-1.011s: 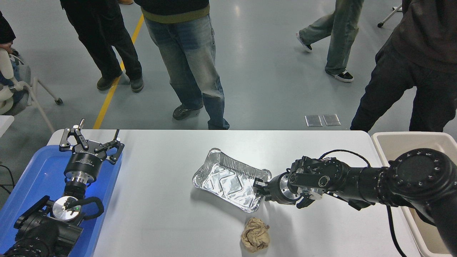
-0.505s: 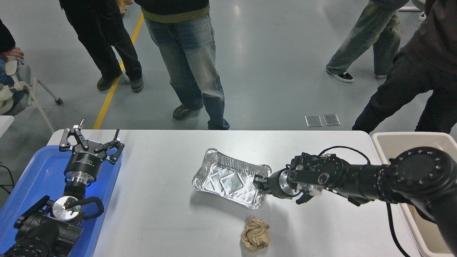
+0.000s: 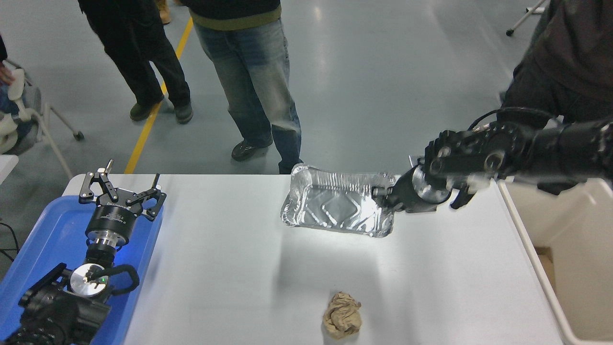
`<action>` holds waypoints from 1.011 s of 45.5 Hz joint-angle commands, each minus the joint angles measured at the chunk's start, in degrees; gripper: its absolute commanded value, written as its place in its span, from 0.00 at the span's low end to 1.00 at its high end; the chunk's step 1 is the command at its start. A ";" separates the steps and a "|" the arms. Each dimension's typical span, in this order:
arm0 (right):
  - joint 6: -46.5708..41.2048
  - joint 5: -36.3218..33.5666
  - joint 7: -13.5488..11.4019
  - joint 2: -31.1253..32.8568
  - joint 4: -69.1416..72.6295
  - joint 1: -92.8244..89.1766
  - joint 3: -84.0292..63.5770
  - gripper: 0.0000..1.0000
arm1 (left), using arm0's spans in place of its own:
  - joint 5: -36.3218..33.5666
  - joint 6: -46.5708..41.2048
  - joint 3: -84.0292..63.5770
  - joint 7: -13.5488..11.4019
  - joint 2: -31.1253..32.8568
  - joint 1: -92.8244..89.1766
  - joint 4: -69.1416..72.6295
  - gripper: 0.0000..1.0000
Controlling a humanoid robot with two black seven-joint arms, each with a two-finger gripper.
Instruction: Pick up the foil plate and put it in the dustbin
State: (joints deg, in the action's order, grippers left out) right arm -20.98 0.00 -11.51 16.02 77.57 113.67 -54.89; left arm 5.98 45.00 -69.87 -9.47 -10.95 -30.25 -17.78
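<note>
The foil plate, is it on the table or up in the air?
Up in the air. The right pincer holds the foil plate by its right rim, and the plate's shadow lies apart from it on the table.

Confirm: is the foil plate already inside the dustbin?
No. The foil plate hangs above the table, held at its right rim by the right gripper, left of the dustbin.

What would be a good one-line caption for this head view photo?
Right gripper holds the foil plate by its edge above the table, dustbin at right.
</note>
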 commanded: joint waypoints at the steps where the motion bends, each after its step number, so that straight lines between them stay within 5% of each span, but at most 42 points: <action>1: -12.14 -3.34 0.26 4.46 10.32 26.15 -10.41 0.00 | 0.00 0.00 0.00 -0.02 -0.12 0.02 -0.06 0.99; 31: -19.27 -2.11 0.35 4.81 8.74 36.01 -21.04 0.00 | 0.00 0.00 0.00 -0.02 -0.12 0.02 -0.06 0.99; 38: -17.78 4.29 0.78 11.83 4.36 34.00 -26.32 0.00 | 0.09 0.00 0.00 -0.02 -0.03 -0.07 -0.06 0.99; 46: -16.72 19.41 1.66 27.29 -6.89 25.30 -24.83 0.00 | 0.09 0.00 0.00 -0.02 -0.03 -0.07 0.02 0.99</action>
State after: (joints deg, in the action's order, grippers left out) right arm -38.79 5.15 -10.72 28.53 81.32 146.13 -78.08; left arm 6.05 45.00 -69.88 -9.49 -11.00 -30.32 -17.77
